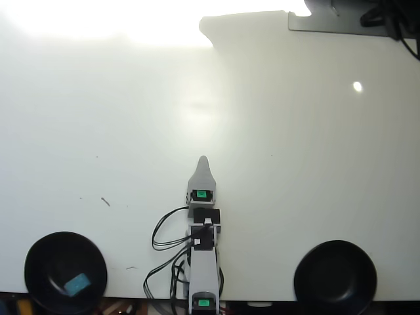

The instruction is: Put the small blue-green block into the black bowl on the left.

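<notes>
In the overhead view the blue-green block [77, 284] lies inside the black bowl [41, 262] at the near left of the white worktop [98, 131]; a second black bowl [335, 272] sits at the near right; the arm [202, 262] reaches out midway between them, its fingers [203, 159] showing one pale tip only, so spread or pressed together cannot be told.

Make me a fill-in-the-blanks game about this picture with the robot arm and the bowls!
1. The blue-green block lies inside the black bowl on the ____ of the overhead view.
2. The other black bowl, on the right, is ____.
3. The number of bowls on the white table is ____.
4. The claw points toward the ____ edge of the picture.

Missing words: left; empty; two; top
</notes>
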{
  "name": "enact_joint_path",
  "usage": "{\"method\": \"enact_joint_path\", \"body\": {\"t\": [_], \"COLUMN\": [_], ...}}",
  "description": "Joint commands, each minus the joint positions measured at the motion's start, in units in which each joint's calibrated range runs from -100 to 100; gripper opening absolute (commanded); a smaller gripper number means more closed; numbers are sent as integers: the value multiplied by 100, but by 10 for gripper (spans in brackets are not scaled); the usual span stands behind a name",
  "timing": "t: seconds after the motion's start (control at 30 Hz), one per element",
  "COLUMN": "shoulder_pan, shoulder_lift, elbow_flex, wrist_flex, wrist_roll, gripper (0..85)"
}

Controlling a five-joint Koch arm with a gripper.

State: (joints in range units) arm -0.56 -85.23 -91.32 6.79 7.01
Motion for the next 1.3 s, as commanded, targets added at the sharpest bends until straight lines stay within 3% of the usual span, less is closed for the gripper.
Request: {"method": "enact_joint_path", "body": {"t": [0.0, 0.37, 0.7, 1.1, 1.27], "shoulder_pan": [0, 132, 68, 54, 49], "shoulder_lift": [-106, -128, -10, 569, -1338], "elbow_flex": [-64, -434, -683, -683, -692], "wrist_flex": [322, 339, 322, 379, 14], "wrist_roll": [78, 44, -205, -200, -210], "gripper": [480, 483, 487, 484, 486]}}
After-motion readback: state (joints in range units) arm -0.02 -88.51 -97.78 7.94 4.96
